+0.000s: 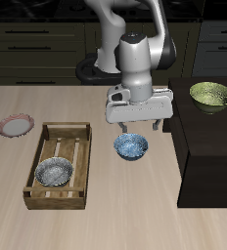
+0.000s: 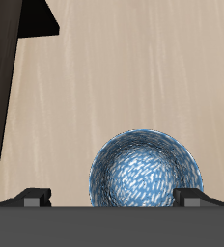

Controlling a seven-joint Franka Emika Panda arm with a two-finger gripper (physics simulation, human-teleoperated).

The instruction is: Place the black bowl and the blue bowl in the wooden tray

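From the left of the exterior view: a pink plate point(image 1: 15, 125), then the wooden tray point(image 1: 47, 134) with the black bowl point(image 1: 55, 173) already inside, at the end nearer the table's front edge. Next, the blue bowl point(image 1: 131, 146) rests on the table point(image 1: 115, 220) just beside the tray, under my gripper point(image 1: 137, 125), whose fingers stand wide apart and hold nothing. I judge the step to be the grasp: I should lower with one finger inside the rim, then close. A yellow-green bowl point(image 1: 211, 96) sits farthest along.
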